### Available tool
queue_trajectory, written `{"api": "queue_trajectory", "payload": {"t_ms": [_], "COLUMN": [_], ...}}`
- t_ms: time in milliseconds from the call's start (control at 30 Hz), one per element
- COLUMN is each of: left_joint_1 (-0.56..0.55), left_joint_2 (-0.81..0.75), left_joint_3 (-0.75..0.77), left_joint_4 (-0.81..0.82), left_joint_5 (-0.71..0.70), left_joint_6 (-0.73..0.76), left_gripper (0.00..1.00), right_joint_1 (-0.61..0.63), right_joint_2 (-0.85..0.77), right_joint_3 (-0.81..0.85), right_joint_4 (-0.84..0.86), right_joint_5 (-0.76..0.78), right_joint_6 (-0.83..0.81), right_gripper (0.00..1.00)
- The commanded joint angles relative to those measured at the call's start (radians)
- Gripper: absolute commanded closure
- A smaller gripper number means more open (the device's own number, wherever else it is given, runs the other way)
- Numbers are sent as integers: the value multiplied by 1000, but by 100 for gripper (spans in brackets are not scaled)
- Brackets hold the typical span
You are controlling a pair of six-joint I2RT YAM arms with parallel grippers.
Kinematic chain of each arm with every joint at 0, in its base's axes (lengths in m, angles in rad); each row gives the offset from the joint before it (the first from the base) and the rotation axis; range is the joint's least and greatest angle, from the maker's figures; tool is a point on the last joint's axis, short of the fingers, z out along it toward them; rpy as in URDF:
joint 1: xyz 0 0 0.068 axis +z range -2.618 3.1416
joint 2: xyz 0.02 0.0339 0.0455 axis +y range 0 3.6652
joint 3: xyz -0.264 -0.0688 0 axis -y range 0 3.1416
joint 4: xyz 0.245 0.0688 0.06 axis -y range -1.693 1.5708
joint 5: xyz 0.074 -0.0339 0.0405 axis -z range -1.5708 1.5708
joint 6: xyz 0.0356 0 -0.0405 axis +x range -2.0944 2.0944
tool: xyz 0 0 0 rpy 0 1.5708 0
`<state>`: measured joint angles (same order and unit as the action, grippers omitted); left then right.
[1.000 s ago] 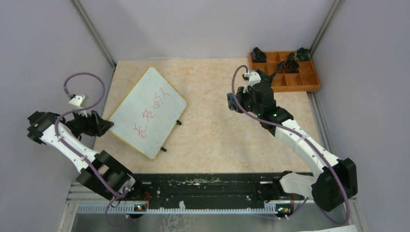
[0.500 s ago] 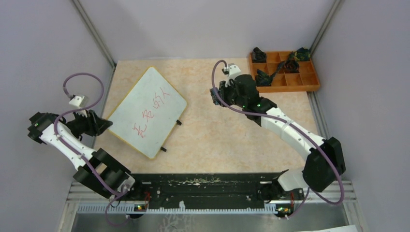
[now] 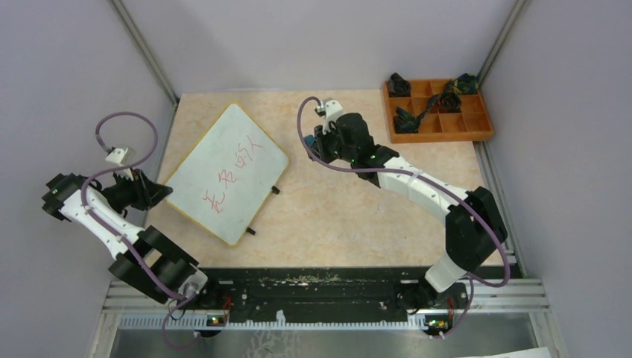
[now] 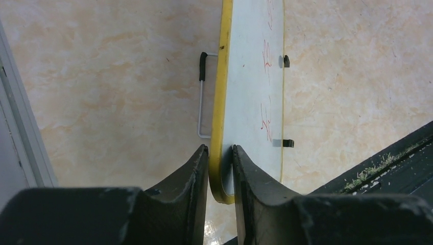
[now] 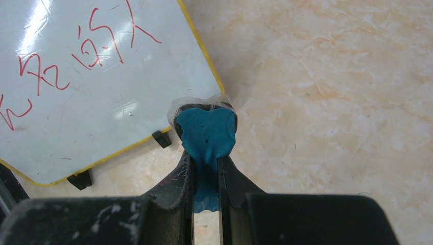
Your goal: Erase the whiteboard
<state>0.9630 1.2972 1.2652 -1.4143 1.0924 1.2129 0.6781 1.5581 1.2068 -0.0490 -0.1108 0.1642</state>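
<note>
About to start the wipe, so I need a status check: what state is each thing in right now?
whiteboard: propped at a tilt on the table, unerased.
red writing: intact across the whiteboard.
left claw: closing on the whiteboard's yellow edge.
right claw: shut on the blue eraser, beside the whiteboard's corner.
blue eraser: gripped, not yet on the writing.
orange tray: small dark items in some compartments.

Red handwritten characters (image 5: 76, 56) in one row across the whiteboard (image 3: 237, 142), apparently Chinese, strokes too loose to read surely
</note>
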Motion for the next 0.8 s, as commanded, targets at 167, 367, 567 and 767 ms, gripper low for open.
{"api": "queue_trajectory", "payload": {"t_ms": [167,367,567,767], "left_joint_1": [3,3,3,3], "left_joint_2": [1,-21,-12,-3], "left_joint_3": [21,5,3,31], "left_joint_4": [2,1,1,1], "left_joint_5": [-22,-34,-29,-27], "left_joint_6": [-14,-22,-47,-81], "left_gripper": [63,62,63,64], "right_joint_1": [30,41,46,47], "right_joint_2": [64,79,81,74], "right_joint_3": [97,93,83,63], "right_joint_4": [117,137,154,185], "right_joint_5": [42,47,55,44], "right_joint_6": [-47,-46,-48,-45], "right_gripper": [100,100,100,100]}}
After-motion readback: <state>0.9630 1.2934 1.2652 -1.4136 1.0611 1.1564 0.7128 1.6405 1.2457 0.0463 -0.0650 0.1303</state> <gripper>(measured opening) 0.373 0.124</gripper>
